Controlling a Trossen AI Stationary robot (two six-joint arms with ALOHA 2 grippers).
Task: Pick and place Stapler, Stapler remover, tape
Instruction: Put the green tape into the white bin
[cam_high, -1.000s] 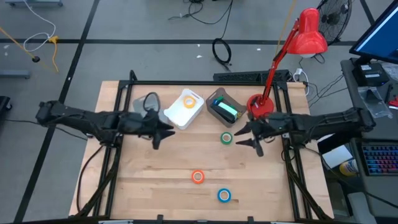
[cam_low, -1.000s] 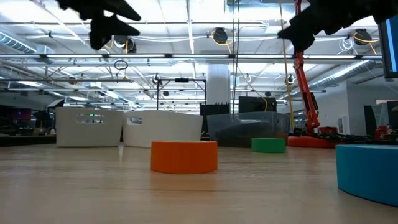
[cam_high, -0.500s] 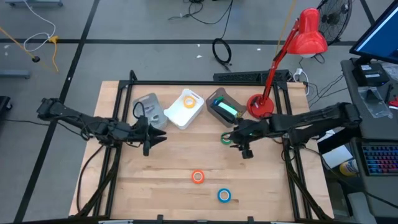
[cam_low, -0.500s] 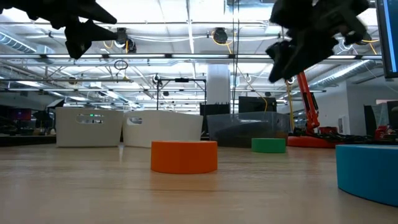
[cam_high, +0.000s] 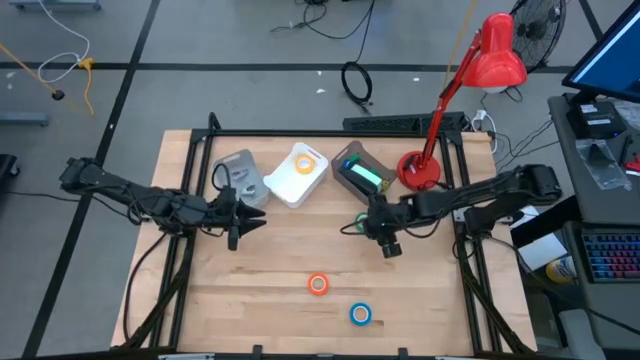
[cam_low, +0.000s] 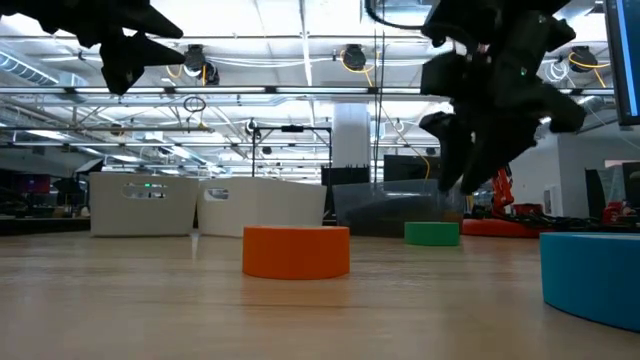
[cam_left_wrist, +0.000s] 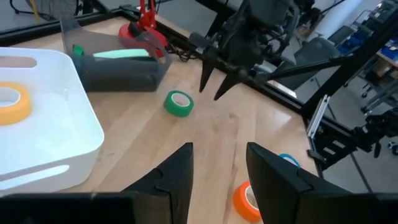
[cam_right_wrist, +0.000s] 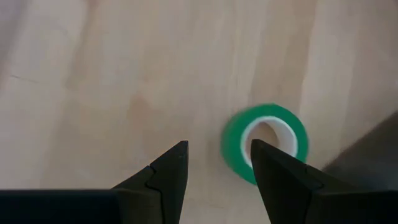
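The green tape lies flat on the wood, right of the table's middle. My right gripper hangs open just above it, tipped steeply down, with the roll a little ahead of its fingertips; in the high view the gripper covers most of the roll. The orange tape and blue tape lie nearer the front edge. The yellow tape lies in a white bin. A green thing, seemingly the stapler, lies in a dark tray. I cannot make out the stapler remover. My left gripper waits open, high over the table's left half.
A white bin, a clear bin and the dark tray stand in a row at the back. A red desk lamp stands at the back right. Bare wood lies between the grippers and along the left front.
My right gripper has come down and toward the table's left, tipping from nearly level to steeply downward over the green tape. My left gripper has drawn back toward the table's left edge and sunk a little. No tape roll has moved.
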